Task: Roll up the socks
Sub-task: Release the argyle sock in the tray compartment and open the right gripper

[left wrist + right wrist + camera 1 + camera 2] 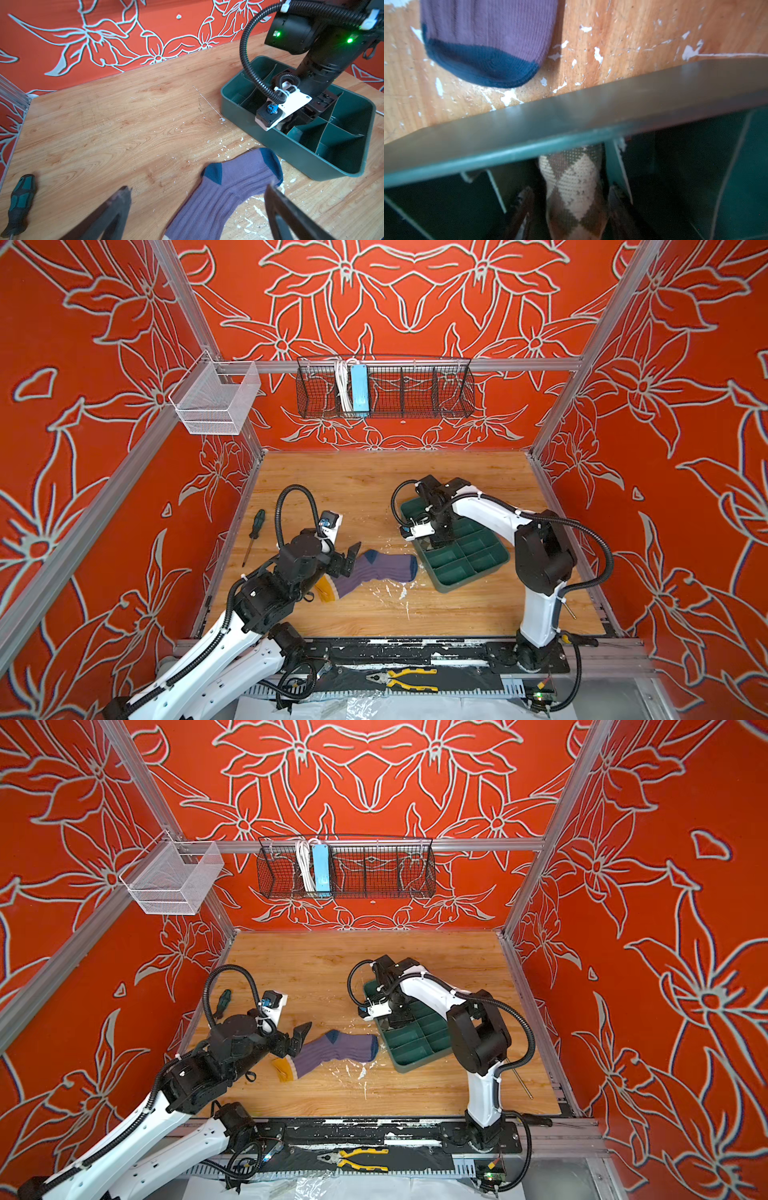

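At the far left of the tabletop [353,489] we see a green-handled screwdriver [257,531] lying close to the left wall.

Just right of it the left tool [350,560] hangs over the leg of the purple sock [374,572]. Its jaws are spread wide and it has hold of nothing. In the left wrist view its two fingers [122,199] stand on either side of the sock. We cannot tell whether they touch the fabric.

The purple sock lies flat near the middle of the tabletop. Its mustard cuff points left and near, partly under the left arm. Its teal heel is on the far side, and its teal toe is at the right end, just short of the green tray [473,577].

The tray sits right of centre, turned at an angle, with dividers splitting it into compartments. The right tool [571,192] reaches down into a compartment along the tray wall that faces the purple sock. The beige argyle sock [571,178] stands bundled there. The right tool's jaws are partly spread on either side of this sock. In the right wrist view a dark gap shows between each finger [527,195] and the fabric, so it grips nothing.

Yellow-handled pliers [405,678] lie on the black rail at the near edge.
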